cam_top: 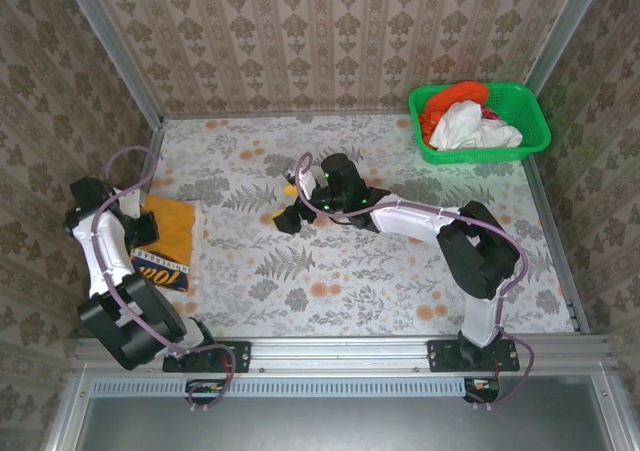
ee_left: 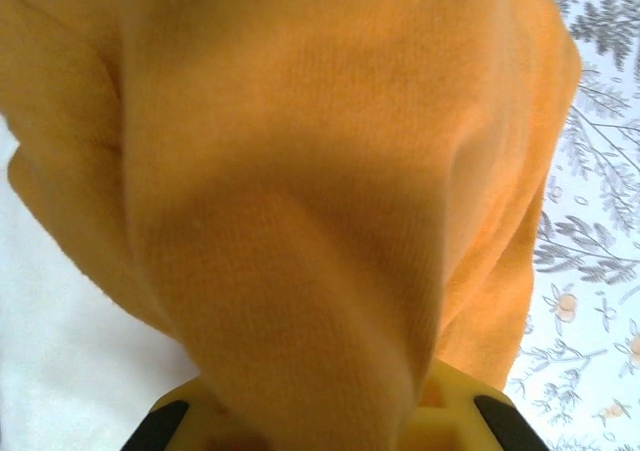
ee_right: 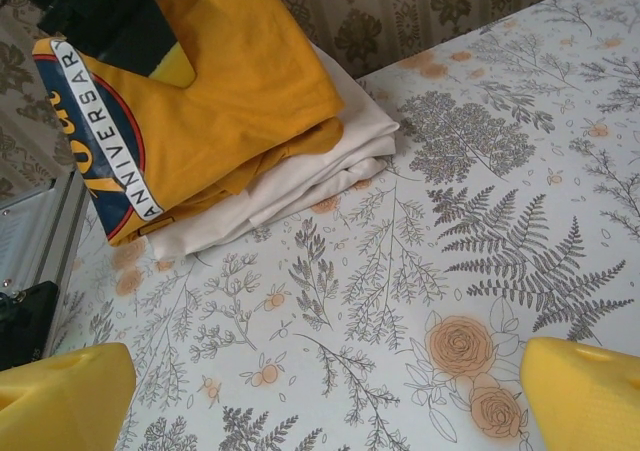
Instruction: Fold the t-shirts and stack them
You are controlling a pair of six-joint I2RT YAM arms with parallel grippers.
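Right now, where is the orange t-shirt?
In the top view the amber-orange t-shirt lies at the left side of the table, stacked on a folded white shirt, far from the green basket.

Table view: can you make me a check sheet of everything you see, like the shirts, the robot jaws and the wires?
surface: table with a leaf-and-flower cover, bare in the middle.
job's things: orange t-shirt folded on top of a folded white t-shirt, at the left side.
clutter: green basket in the far right corner, holding a white shirt and a red-orange shirt.
jaws: left jaws shut on the orange t-shirt; right jaws wide open over bare table.
cables: a purple cable loops by the left arm; another runs along the right arm.
surroundings: patterned wallpaper walls; metal rail at the near edge.
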